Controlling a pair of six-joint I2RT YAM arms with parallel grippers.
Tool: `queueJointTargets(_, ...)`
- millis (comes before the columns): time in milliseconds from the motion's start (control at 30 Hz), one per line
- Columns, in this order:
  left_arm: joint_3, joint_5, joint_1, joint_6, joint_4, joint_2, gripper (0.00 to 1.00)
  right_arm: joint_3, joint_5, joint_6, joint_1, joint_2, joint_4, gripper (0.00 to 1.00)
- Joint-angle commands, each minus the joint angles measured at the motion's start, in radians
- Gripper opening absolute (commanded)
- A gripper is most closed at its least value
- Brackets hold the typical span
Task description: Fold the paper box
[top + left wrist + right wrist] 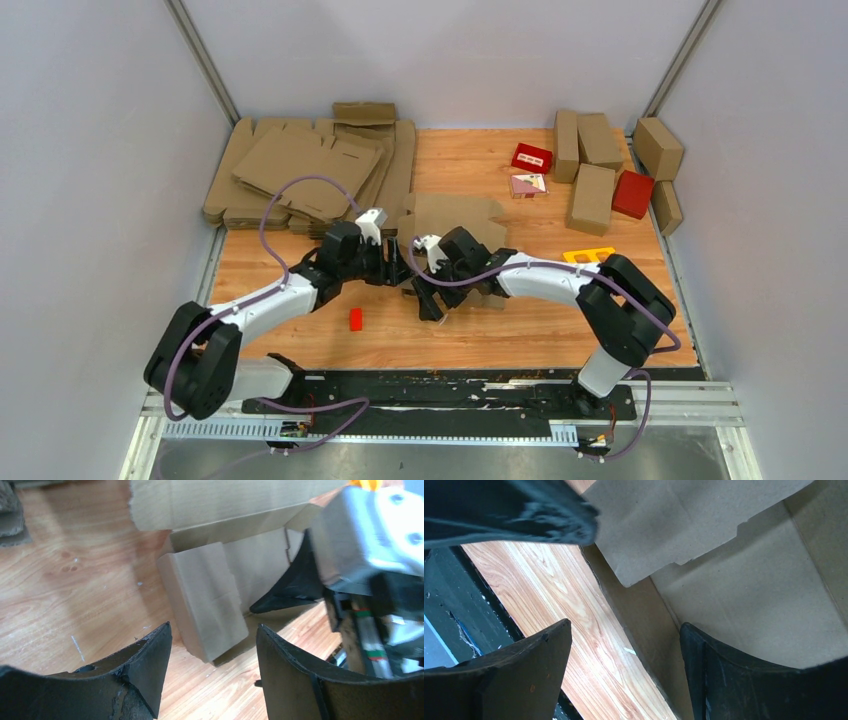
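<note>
The paper box (458, 222) is a brown cardboard sheet lying mid-table, partly folded, with walls raised at its near end. In the left wrist view a folded flap of the box (207, 600) stands up just ahead of my open left gripper (214, 627), which holds nothing. My left gripper (400, 262) and right gripper (428, 292) meet at the sheet's near-left corner. My right gripper (625, 625) is open and straddles a low side wall of the box (744, 595), one finger inside (744, 680) and one over the table. The right gripper's finger (295, 587) rests against the box's inside.
A pile of flat cardboard sheets (310, 170) lies at the back left. Several folded brown cartons (590, 170) and red boxes (532, 157) stand at the back right. A small red piece (355, 319) lies near the front. A yellow object (590, 256) lies by the right arm.
</note>
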Motion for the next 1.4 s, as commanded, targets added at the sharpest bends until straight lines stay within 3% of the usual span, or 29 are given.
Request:
queueJointTargets(0, 0.004, -0.061, -0.024, 0.002, 0.009, 0.059, 0.69, -0.007, 0.006, 0.019, 0.011, -0.039, 0.092, 0.79)
queueJointTargets(267, 0.008, -0.224, -0.083, -0.001, 0.014, 0.12, 0.62, -0.025, 0.011, 0.023, 0.017, -0.054, 0.119, 0.79)
queueJointTargets(567, 0.078, -0.452, -0.178, 0.083, -0.135, 0.112, 0.0, -0.041, 0.048, 0.048, 0.017, -0.177, 0.099, 0.8)
queueJointTargets(867, 0.124, -0.656, -0.314, 0.132, -0.275, 0.066, 0.0, -0.141, 0.245, 0.099, 0.015, -0.466, 0.022, 0.81)
queueJointTargets(1000, 0.117, -0.708, -0.36, 0.113, -0.313, 0.05, 0.01, -0.189, 0.43, 0.205, 0.0, -0.598, -0.086, 0.87)
queueJointTargets(1067, 0.109, -0.714, -0.37, 0.109, -0.306, 0.05, 0.08, -0.222, 0.482, 0.234, -0.016, -0.652, -0.123, 0.91)
queueJointTargets(1233, 0.125, -0.701, -0.37, 0.125, -0.261, 0.082, 0.4, -0.318, 0.498, 0.258, -0.041, -0.718, -0.127, 0.91)
queueJointTargets(1367, 0.185, -0.725, -0.369, 0.156, -0.274, 0.136, 0.52, -0.358, 0.494, 0.282, -0.043, -0.748, -0.126, 0.91)
